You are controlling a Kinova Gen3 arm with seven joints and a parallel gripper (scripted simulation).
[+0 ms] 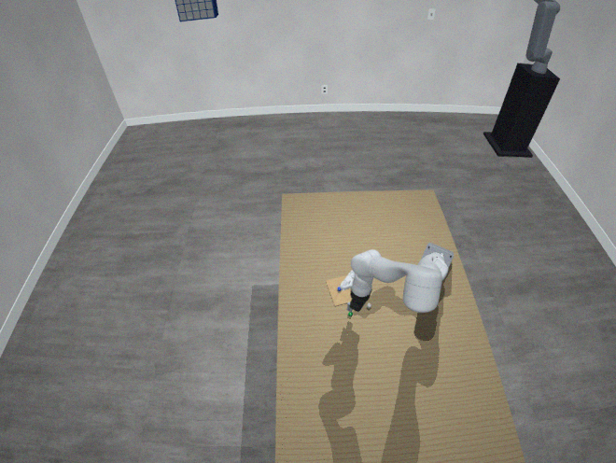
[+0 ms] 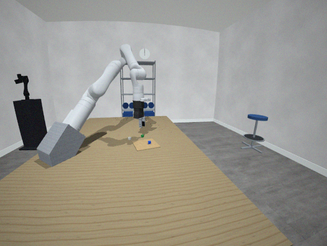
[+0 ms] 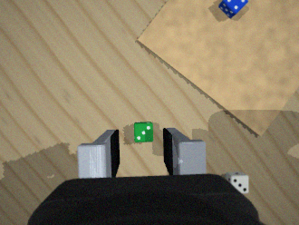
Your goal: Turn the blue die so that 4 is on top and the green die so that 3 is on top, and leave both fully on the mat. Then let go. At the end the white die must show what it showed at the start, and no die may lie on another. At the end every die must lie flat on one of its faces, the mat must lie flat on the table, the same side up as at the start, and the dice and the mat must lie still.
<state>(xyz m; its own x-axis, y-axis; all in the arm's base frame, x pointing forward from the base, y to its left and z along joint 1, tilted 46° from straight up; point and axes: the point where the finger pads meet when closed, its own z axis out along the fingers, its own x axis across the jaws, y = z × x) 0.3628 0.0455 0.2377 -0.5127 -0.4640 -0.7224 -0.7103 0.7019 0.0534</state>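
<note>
The Kinova Gen3 arm (image 1: 385,269) (image 2: 107,75) has smooth white rounded segments with thin seam lines, a black wrist section (image 1: 359,301) (image 2: 138,108), and grey fingers with black inner pads (image 3: 168,151).

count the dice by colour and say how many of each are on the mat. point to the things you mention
blue die (image 1: 339,288) (image 2: 149,142) (image 3: 233,7): 1, on the mat (image 1: 337,297) (image 2: 139,147) (image 3: 217,77)
green die (image 1: 350,314) (image 2: 142,136) (image 3: 143,132): 1, off the mat
white die (image 1: 369,306) (image 2: 129,138) (image 3: 239,182): 1, off the mat
total: 3 dice, 1 on the mat
</note>
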